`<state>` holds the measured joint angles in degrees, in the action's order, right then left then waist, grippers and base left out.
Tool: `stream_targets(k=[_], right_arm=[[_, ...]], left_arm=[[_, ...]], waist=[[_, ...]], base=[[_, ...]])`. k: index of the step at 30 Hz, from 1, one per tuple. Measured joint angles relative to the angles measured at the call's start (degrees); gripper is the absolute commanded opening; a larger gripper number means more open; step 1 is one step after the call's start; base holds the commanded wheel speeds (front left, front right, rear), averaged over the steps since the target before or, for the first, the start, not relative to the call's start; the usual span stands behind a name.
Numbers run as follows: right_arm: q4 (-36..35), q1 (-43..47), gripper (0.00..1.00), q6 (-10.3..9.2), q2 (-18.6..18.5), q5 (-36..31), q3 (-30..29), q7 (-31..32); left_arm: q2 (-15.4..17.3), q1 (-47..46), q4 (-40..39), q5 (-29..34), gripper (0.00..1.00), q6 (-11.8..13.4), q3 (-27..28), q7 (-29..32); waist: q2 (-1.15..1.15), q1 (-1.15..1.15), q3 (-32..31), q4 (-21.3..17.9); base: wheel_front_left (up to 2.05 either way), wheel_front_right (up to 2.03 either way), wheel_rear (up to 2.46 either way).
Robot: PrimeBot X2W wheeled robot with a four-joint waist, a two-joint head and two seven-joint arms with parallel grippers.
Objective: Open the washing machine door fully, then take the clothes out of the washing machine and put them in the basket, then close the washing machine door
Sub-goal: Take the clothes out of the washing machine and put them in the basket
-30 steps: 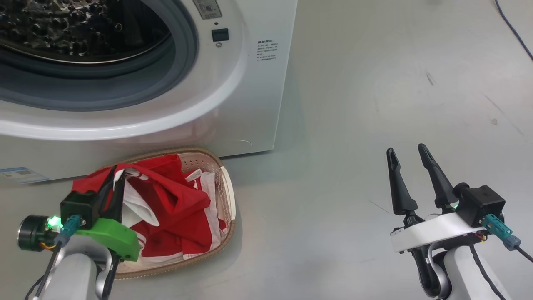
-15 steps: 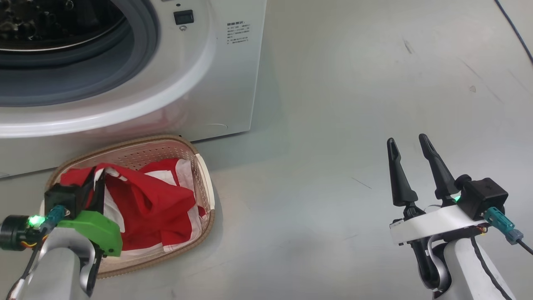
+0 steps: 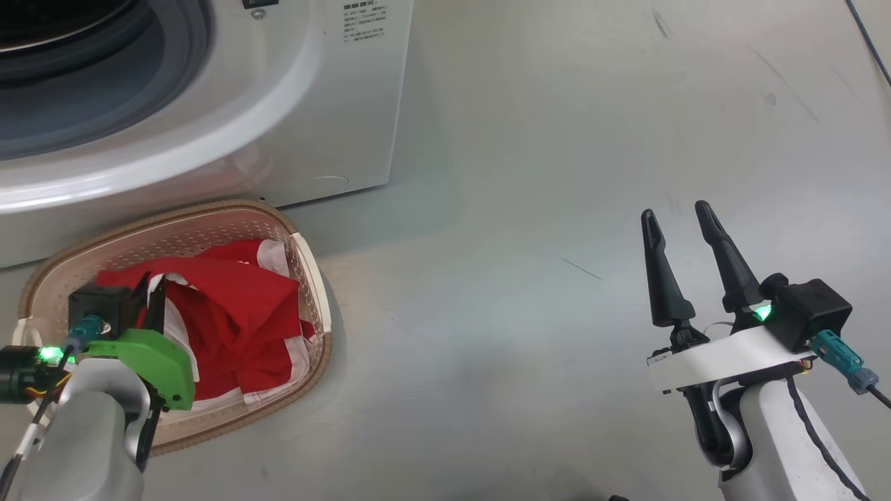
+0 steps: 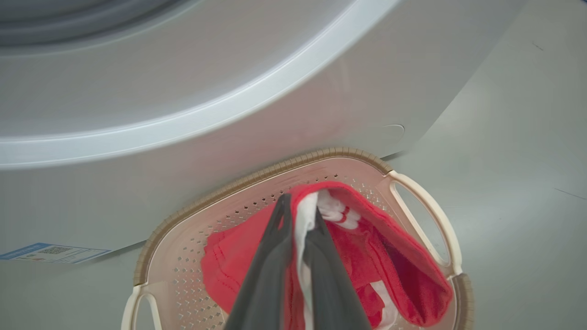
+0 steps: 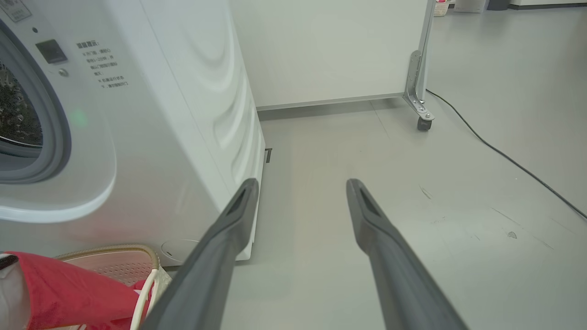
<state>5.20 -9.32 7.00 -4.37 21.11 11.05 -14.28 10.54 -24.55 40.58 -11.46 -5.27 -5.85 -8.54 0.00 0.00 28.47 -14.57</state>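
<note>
- Three steps make up the job, and by my judgement the second is near its end.
- Step one looks done. The washing machine [image 3: 334, 125], at 11 o'clock in the head view, has its grey-rimmed porthole [image 3: 139, 104] uncovered, so the door must be swung aside. How far it is open, I cannot tell.
- Step two is mostly done. The clothes [image 3: 237, 313], red with white trim, lie inside the basket [image 3: 174, 217]. The basket sits on the floor [image 3: 522, 209] at 8 o'clock in the head view, just beside the machine's front.
- The left gripper [image 4: 300, 206] has its two dark fingers pressed together on a fold of white lining and red fabric. In the left wrist view that fold rises at 6 o'clock, above the rest of the heap. The garment is in the basket but not yet let go.
- The right gripper [image 3: 674, 210], at 4 o'clock in the head view, has its fingers spread wide with nothing between them. It is well apart from basket and machine, over bare floor.
- Left to do, as I judge: part the left fingers so the fold drops, lift the arm clear of the basket rim, then check the drum [image 5: 13, 119].
- The slice of steel drum at 9 o'clock in the right wrist view looks bare, but most of it is hidden. Whether more clothes wait inside cannot be told.
- Step three, closing the door, is not begun.
</note>
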Motion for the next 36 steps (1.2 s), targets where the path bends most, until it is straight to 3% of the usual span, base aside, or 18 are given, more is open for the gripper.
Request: stream_targets(k=[8, 16, 25, 26, 27, 28, 36], right_arm=[[-0.22, -0.77, 1.0, 0.0, 0.25, 0.0, -0.64, 0.0], [-0.21, -0.79, 1.0, 0.0, 0.34, 0.0, -0.91, 0.0], [-0.21, -0.89, 1.0, 0.0, 0.38, -0.09, -0.96, 0.0], [-0.2, -0.96, 1.0, 0.0, 0.38, -0.09, -0.96, 0.0], [-0.19, -1.08, 1.0, 0.0, 0.38, -0.1, -0.96, 0.0], [-0.18, -1.21, 1.0, 0.0, 0.4, -0.13, -0.96, 0.0], [0.43, -1.9, 1.0, 0.0, 0.55, -0.34, -1.2, 0.0]], left_arm=[[2.04, -3.24, 1.85, 3.19, 0.0, -0.03, -2.19, -1.21], [4.48, -2.98, 9.16, 6.54, 0.0, 0.43, -4.22, 0.64], [2.55, -3.31, 12.71, 4.12, 0.0, 0.42, -3.16, 1.46], [2.35, -3.49, 12.84, 3.87, 0.39, 0.42, -3.1, 1.43], [2.12, -3.8, 12.99, 3.82, 0.96, 0.42, -3.04, 1.41], [1.91, -4.24, 13.11, 3.82, 1.0, 0.42, -3.0, 1.33], [0.96, -5.73, 15.58, 3.41, 1.0, 0.34, -2.92, -0.48]], waist=[[0.0, 0.0, 2.24, -1.42], [0.0, 0.0, 2.95, -1.84], [0.0, 0.0, 3.33, -1.5], [0.0, 0.0, 3.34, -1.43], [0.0, 0.0, 3.34, -1.37], [0.0, 0.0, 3.33, -1.31], [0.0, 0.0, 2.04, -0.84]], base=[[0.0, 0.0, 0.0], [0.0, 0.0, 0.0], [0.0, 0.0, 0.0], [0.0, 0.0, 0.0], [0.0, 0.0, 0.0], [0.0, 0.0, 0.0], [0.0, 0.0, 0.0]])
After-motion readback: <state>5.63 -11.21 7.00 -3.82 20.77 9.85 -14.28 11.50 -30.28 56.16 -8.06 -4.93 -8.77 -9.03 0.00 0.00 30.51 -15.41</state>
